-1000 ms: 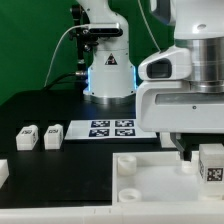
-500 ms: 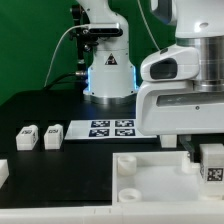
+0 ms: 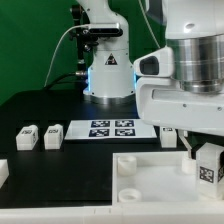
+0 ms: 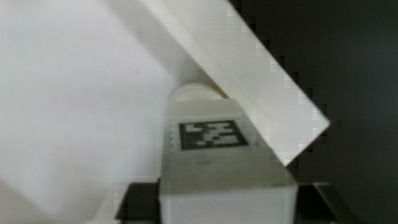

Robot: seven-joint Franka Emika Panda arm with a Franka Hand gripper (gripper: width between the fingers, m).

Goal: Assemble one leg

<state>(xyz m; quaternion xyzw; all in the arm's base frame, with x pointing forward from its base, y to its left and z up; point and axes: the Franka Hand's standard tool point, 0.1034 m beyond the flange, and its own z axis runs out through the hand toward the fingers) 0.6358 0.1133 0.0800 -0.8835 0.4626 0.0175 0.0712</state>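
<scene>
Over the exterior view's right end of the white panel (image 3: pixel 150 182), the gripper (image 4: pixel 222 204) is clamped on the leg (image 3: pixel 209 167), which is held upright on the panel with its tag showing. Two similar pegs (image 3: pixel 27 137) stand apart beside the marker board (image 3: pixel 112 128).

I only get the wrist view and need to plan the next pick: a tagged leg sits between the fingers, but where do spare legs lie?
Observer: Two spare legs sit side by side on the table near the exterior view's left edge.
Operator: Anything beside them?
Observer: The marker board lies flat just to their right in that view.
Operator: And what I'm holding?
Observer: The gripper holds the leg on the panel's right end in that view.
</scene>
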